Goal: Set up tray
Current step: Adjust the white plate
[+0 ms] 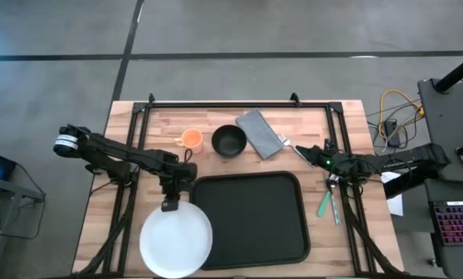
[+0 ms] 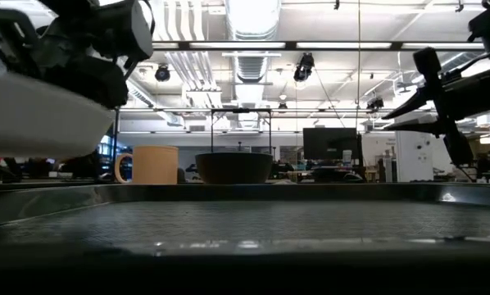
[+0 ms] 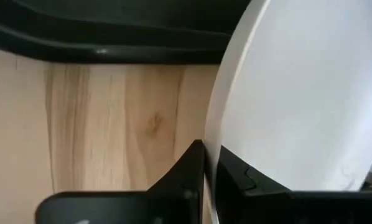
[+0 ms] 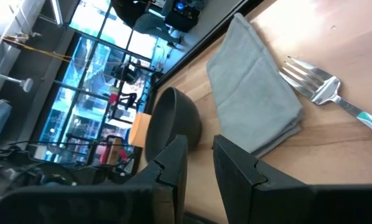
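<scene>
The white round plate (image 1: 176,239) is near the table's near-left corner, its right edge over the left rim of the black tray (image 1: 255,221). My left gripper (image 1: 169,203) is shut on the plate's far rim. In the low view the plate (image 2: 32,115) hangs above the level of the tray (image 2: 245,221). My right gripper (image 1: 322,161) hovers off the tray's far-right corner, above the fork (image 1: 296,149). Its fingers (image 4: 199,146) are a narrow gap apart and hold nothing. My left gripper (image 3: 211,152) pinches the plate's rim (image 3: 214,124) at its far edge between the two fingers (image 3: 186,180), one on each face. It comes from the far side, slanting down. The plate is lifted off the table and extends toward the near edge.
Along the far side stand an orange cup (image 1: 190,139), a dark bowl (image 1: 229,142) and a folded grey napkin (image 1: 260,133). The fork (image 4: 316,87) lies beside the napkin (image 4: 254,93). Teal-handled cutlery (image 1: 327,203) lies right of the tray. A black frame borders the table.
</scene>
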